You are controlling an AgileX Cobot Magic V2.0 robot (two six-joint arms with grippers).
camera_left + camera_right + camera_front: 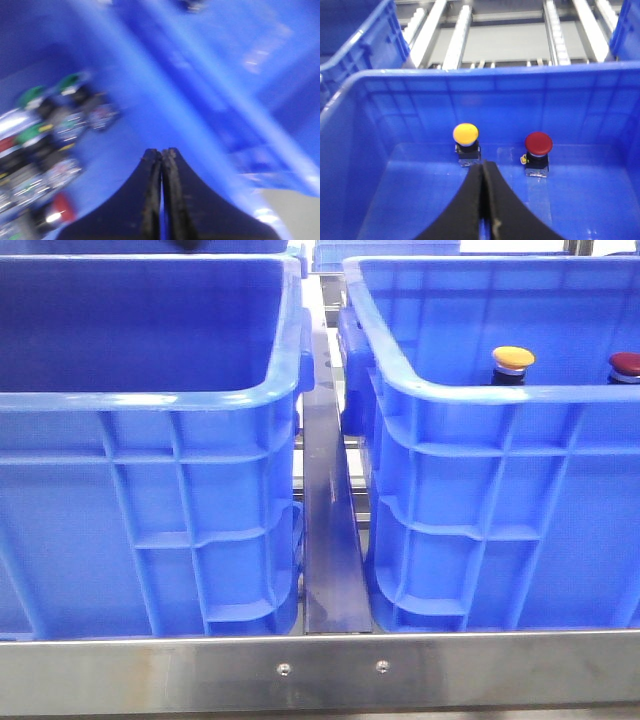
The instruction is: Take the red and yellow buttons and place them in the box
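Observation:
A yellow button (513,360) and a dark red button (626,366) stand upright inside the right blue crate (470,390). In the right wrist view the yellow button (466,135) and the red button (538,144) sit on that crate's floor by its far wall. My right gripper (484,165) is shut and empty, its tips well away from the yellow button. My left gripper (161,152) is shut and empty over a blue crate floor, in a blurred view. Only a blurred bit of one gripper shows at the top edge of the front view.
The left blue crate (150,400) stands beside the right one, a metal rail (330,530) between them. Several green and red buttons (45,145) lie piled beside the left gripper. Roller conveyor rails (460,30) run beyond the right crate.

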